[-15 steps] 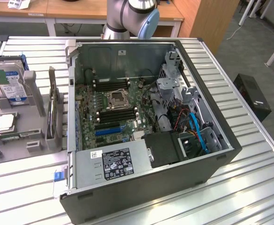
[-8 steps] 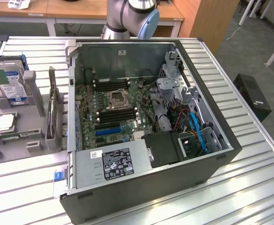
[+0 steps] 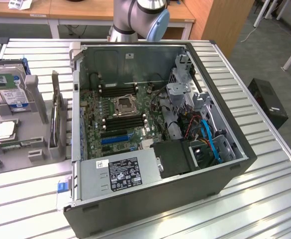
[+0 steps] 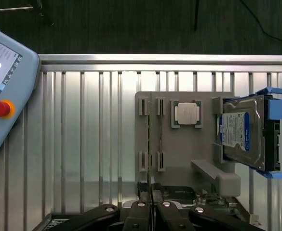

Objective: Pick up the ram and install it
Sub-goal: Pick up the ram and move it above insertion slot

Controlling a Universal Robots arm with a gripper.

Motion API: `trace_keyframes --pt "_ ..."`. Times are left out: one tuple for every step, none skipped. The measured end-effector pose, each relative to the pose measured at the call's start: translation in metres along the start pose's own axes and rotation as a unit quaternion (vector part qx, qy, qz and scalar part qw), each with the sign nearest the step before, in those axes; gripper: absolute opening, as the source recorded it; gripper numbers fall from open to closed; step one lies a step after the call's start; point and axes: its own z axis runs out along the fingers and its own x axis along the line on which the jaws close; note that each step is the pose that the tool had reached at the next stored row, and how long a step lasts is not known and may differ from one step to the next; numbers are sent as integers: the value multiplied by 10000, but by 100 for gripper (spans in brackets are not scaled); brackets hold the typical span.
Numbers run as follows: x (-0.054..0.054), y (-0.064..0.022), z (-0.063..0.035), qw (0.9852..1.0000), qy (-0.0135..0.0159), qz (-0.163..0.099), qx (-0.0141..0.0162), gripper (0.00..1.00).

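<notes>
Pincer [image 4: 152, 208] closed; two rams [image 4: 150, 144], one hard drive [image 4: 237, 137].

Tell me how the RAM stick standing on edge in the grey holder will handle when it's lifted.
The ram is a thin board on edge, so probably light and fairly stiff, but likely fragile if twisted. It sits in narrow slots of the grey holder, so it may bind unless drawn straight out. Unsupported, it would likely tip flat.

Closed tool [image 4: 152, 204] near gray holder [image 4: 179, 149] with ram [image 4: 151, 139], processor [image 4: 188, 114] and hard drive [image 4: 239, 134].
</notes>
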Motion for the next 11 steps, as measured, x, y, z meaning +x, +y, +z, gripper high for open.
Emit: trace_keyframes --pt "-1 -34 -2 10000 1 0 -2 12" --pt "-1 -70 -3 10000 1 0 -4 12" --pt "-2 -108 -3 10000 1 -1 -5 12" --pt "-3 -147 -4 10000 0 0 -7 12" --pt "-4 -185 -5 10000 0 0 -8 12" --pt "-5 -223 -6 10000 1 0 -10 12" --pt "-6 -262 -8 10000 1 0 -11 12" --pt "-7 -306 -8 10000 1 0 -12 12" --pt "-8 -351 -9 10000 1 0 -13 12" --pt "-9 -400 -10 10000 1 -1 -16 12" --pt "-10 -444 -11 10000 1 0 -18 12"
